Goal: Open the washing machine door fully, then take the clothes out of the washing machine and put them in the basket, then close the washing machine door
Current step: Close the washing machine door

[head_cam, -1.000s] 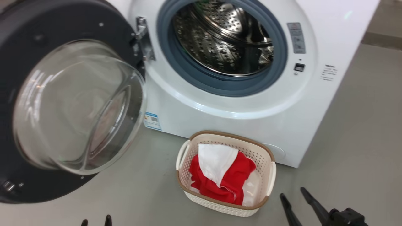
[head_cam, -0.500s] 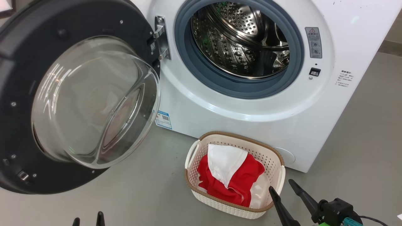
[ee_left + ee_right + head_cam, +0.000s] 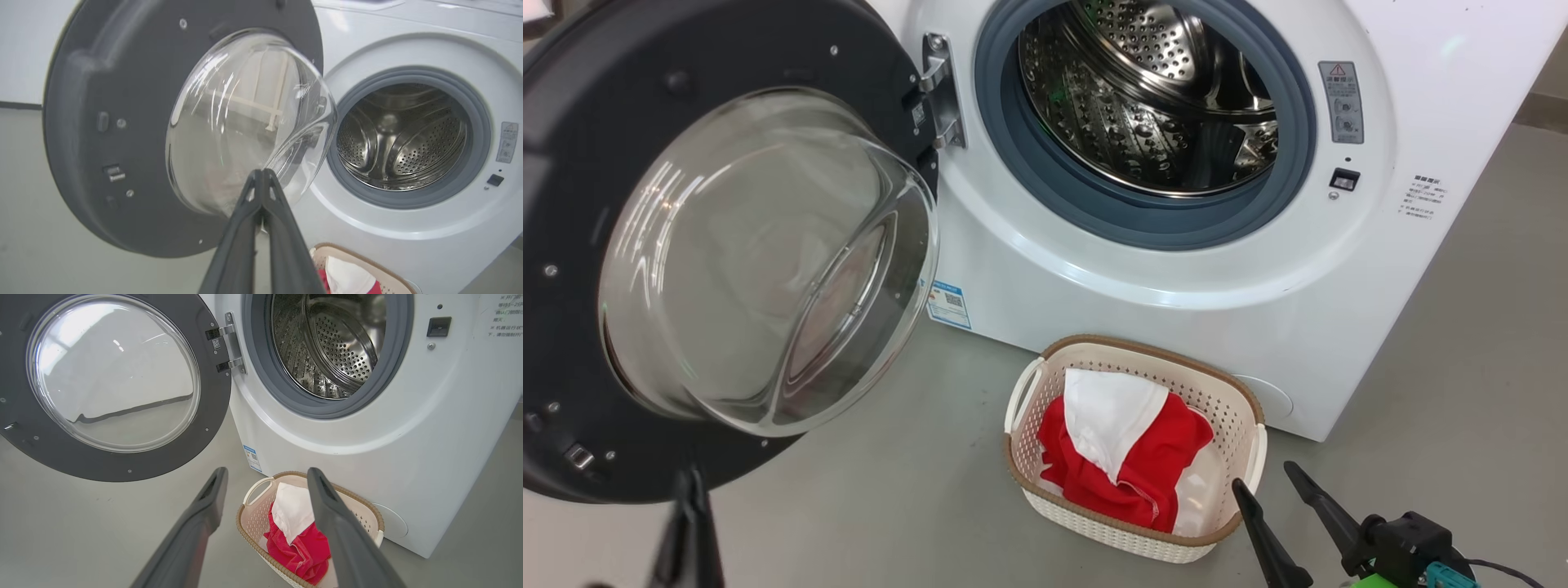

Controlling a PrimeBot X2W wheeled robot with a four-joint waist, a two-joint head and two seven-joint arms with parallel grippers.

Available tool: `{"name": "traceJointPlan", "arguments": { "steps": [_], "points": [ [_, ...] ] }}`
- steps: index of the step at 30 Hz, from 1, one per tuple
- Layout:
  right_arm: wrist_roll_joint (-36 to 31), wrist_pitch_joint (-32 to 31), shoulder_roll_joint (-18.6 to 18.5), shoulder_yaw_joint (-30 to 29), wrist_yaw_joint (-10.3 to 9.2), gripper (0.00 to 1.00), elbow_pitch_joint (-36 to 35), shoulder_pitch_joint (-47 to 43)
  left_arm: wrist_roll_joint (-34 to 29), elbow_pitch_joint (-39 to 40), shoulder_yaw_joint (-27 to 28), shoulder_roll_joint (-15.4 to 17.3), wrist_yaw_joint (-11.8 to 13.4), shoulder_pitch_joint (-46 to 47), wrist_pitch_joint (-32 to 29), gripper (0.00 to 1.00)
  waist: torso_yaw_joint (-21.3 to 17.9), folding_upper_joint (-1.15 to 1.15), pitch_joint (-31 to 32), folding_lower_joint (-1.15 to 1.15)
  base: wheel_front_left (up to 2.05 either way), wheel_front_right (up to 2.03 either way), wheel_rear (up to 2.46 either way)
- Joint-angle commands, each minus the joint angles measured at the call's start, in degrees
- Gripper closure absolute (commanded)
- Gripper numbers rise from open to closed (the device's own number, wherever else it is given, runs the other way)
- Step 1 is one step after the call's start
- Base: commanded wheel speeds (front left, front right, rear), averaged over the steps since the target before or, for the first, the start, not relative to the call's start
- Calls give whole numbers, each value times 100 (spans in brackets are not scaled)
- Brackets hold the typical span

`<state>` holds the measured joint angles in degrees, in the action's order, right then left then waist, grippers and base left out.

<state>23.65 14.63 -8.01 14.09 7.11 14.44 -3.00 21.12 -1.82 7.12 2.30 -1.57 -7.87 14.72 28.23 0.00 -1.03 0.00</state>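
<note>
Now the washing machine door (image 3: 768,261) is hanging wide open on its hinge (image 3: 939,90), at the left of the washing machine (image 3: 1111,302). Its glass bowl is bulging out toward the robot. The shiny drum (image 3: 1152,90) with its little holes is showing through the round opening. The clothes (image 3: 1127,457), red with a white piece on top, are lying in the basket (image 3: 1229,408). The basket is sitting on the grey floor (image 3: 890,506), just beside the machine's front. Bare floor is lying between the door and the basket. The left gripper (image 3: 690,523) is pointing up at the door's lower edge, its fingers pressed tight together on nothing; whether it is touching the door is hard to tell. The right gripper (image 3: 1262,475) is hovering by the basket's right corner, fingers spread apart.
</note>
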Motion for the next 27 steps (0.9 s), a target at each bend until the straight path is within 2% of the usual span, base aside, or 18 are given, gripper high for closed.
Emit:
{"name": "traceJointPlan", "arguments": {
  "steps": [1,7,12,13,16,18,21,24,27],
  "points": [
    [-7,37,-25,94,37,0,-130,116,-113,244,240,58,-52,342,28,100,-1,0,-8,0,0,0,0],
    [-48,37,34,-67,37,0,-167,20,-637,1054,1045,126,-388,1239,28,100,-13,0,-69,0,0,0,0],
    [-96,37,73,-252,37,0,-219,-55,-429,1215,1808,639,-542,2280,28,100,-9,0,-152,0,0,0,0],
    [-112,37,96,-314,37,0,-235,-70,-187,1008,2073,930,-569,2709,28,100,-6,0,-179,0,0,0,0],
    [-142,37,126,-370,37,0,-268,-70,88,540,2354,1439,-585,3230,28,100,-17,0,-246,0,0,0,0],
    [-157,37,139,-400,37,0,-286,-52,309,114,2486,1696,-588,3492,28,100,-26,0,-299,0,0,0,0],
    [-175,37,158,-443,37,0,-301,-32,964,-815,2666,1996,-590,3874,-106,100,-17,0,-360,0,0,0,0],
    [-189,37,170,-459,37,0,-303,-2,1765,-1833,2844,2280,-591,4245,-786,100,-19,0,-421,0,0,0,0],
    [-193,37,175,-471,37,0,-294,27,2362,-2726,2854,2570,-591,4480,-1722,100,-14,0,-451,0,0,0,0]
  ]
}}
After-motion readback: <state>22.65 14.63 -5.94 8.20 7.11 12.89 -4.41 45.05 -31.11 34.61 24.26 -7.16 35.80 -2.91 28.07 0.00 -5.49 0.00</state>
